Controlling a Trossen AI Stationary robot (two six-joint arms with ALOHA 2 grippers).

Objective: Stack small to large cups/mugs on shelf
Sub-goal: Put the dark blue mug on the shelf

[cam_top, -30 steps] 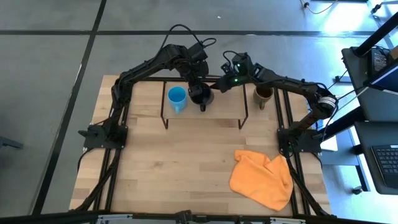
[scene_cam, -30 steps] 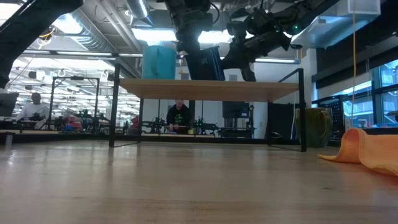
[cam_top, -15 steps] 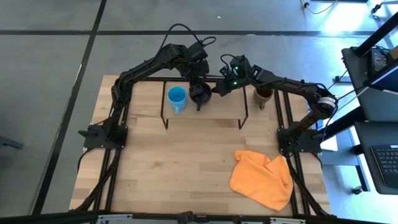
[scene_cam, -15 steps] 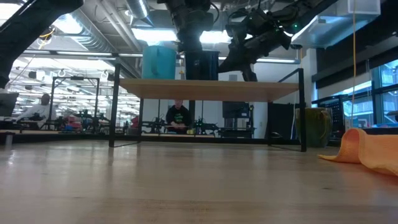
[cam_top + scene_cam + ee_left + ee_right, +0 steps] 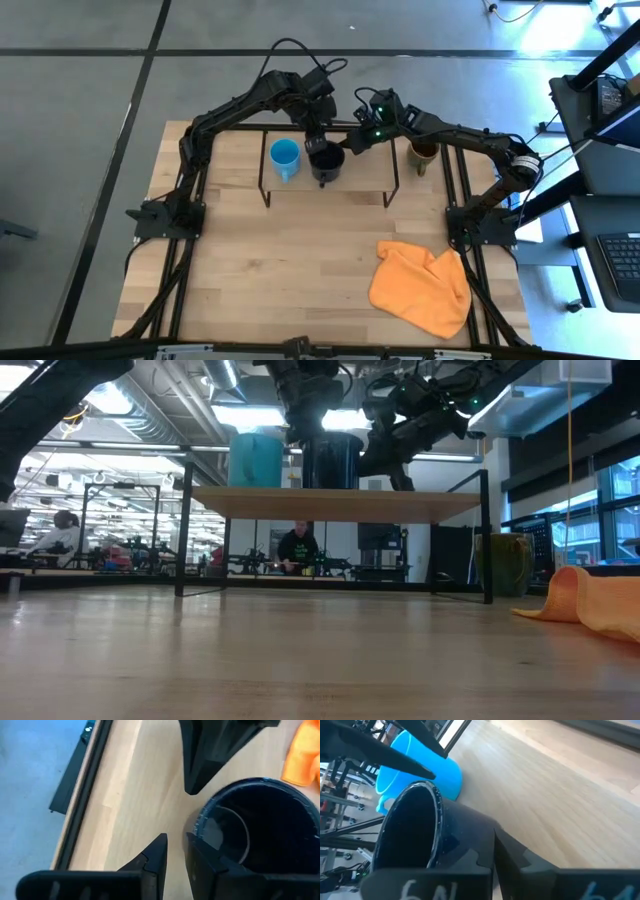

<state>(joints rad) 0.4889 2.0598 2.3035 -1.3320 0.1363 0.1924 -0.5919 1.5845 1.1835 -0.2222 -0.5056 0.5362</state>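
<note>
Black mug (image 5: pixel 326 160): stood on the shelf (image 5: pixel 355 178), just beside the blue mug (image 5: pixel 284 157); its rim is seen between the left fingers (image 5: pixel 155 862).
Left gripper (image 5: pixel 320 143): fingers are spread, one inside the rim, one outside.
Right gripper (image 5: pixel 352 141): near the black mug's side; fingers are shut.
Olive-brown mug (image 5: pixel 423 153): on the table, past the shelf's end.

The shelf (image 5: pixel 360 172) is pale wood on a thin black frame. On it, the blue mug (image 5: pixel 285 157) is light sky blue all over, and just beside it the black mug (image 5: pixel 325 160) is glossy black inside and out. Off the shelf's end, the olive mug (image 5: pixel 423 153) is olive-brown with a dark inside. In front of the shelf, the cloth (image 5: pixel 422 287) is plain bright orange. Both arms (image 5: pixel 240 108) are matte black.
</note>
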